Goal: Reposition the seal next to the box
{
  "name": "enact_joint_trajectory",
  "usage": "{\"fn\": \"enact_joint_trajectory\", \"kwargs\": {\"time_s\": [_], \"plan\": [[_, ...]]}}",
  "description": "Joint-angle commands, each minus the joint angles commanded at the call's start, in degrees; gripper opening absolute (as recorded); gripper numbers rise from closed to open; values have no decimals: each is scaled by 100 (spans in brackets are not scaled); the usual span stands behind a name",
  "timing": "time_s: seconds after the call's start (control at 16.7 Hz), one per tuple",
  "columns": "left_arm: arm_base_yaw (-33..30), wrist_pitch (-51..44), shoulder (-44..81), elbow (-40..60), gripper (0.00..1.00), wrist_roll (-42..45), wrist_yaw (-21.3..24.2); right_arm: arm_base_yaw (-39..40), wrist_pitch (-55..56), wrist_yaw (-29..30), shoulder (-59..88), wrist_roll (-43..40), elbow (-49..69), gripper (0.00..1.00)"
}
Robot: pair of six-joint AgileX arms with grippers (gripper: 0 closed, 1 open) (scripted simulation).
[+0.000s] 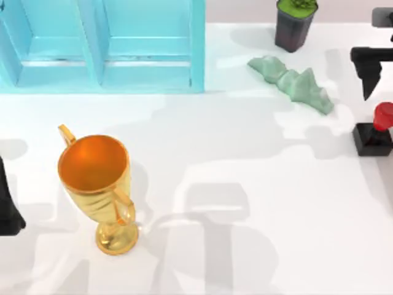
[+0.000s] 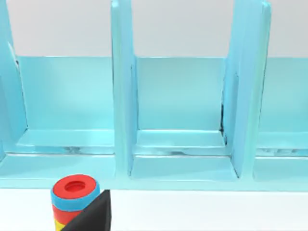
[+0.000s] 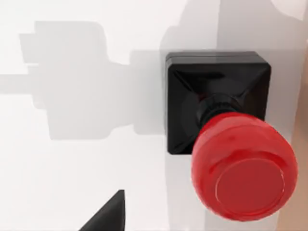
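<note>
Red-knobbed seal [image 3: 226, 144], no markings, white table [image 1: 245, 184]

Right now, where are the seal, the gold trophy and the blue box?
seal [image 1: 373, 138], top view, on its black base.
gold trophy [image 1: 92, 163], top view, inside the cup's bowl.
blue box [image 1: 196, 49], top view, on its right wall.

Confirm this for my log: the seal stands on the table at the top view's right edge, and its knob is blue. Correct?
Not quite. The seal does stand on the table at the top view's right edge, but its knob is red, not blue, above a black cube-shaped base. The top view shows this, and the right wrist view shows the red knob up close.
</note>
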Motion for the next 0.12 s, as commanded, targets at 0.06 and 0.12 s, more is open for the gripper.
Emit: {"fn": "enact_joint_trajectory", "kwargs": {"time_s": [0.06,0.12], "plan": [[0,0,0,0,100,0,0,0,0,0,0,0,0,100],[0,0,0,0,100,0,0,0,0,0,0,0,0,100]]}}
